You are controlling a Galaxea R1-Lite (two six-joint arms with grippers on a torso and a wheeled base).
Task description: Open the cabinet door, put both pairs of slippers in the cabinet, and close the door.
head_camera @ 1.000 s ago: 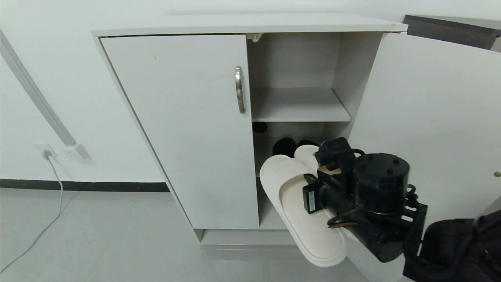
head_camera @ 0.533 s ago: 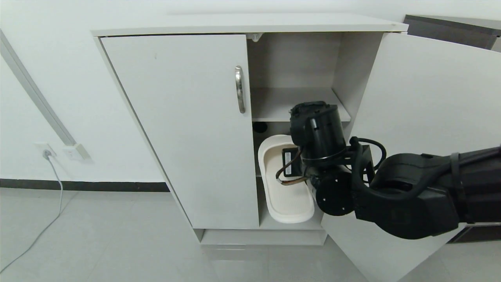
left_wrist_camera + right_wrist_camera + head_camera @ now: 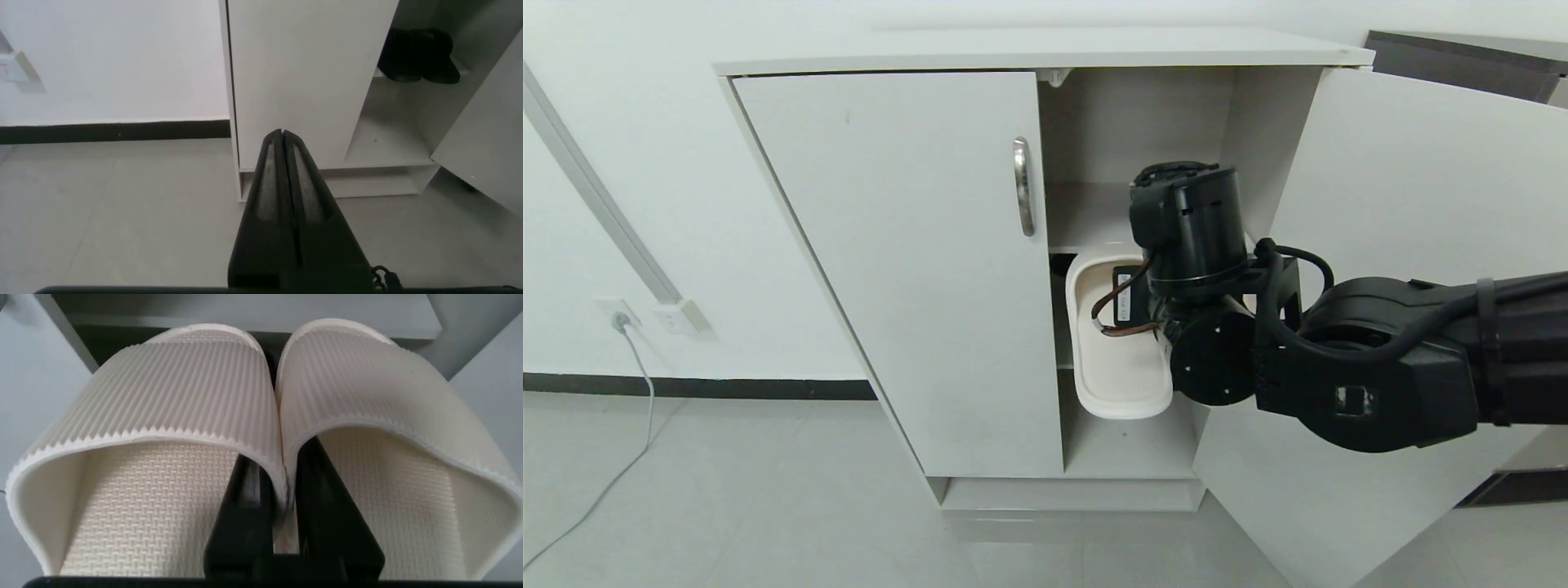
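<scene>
The white slippers (image 3: 192,400) are gripped by their inner edges in the right gripper (image 3: 282,490) at the open side of the cabinet (image 3: 890,245), the black slippers (image 3: 421,55) are set on its middle shelf, and the left gripper (image 3: 282,163) is seen closed, empty, above the floor (image 3: 122,220).

Right arm (image 3: 1372,384), centre right: matte black, bulky shells, a cylindrical wrist housing (image 3: 1188,220), a round joint cap (image 3: 1213,363) with small screws, 1 white label (image 3: 1125,296), looping black and brown cables (image 3: 1286,261), 1 strap (image 3: 1486,351). Left gripper (image 3: 281,140): 2 black tapered fingers.
</scene>
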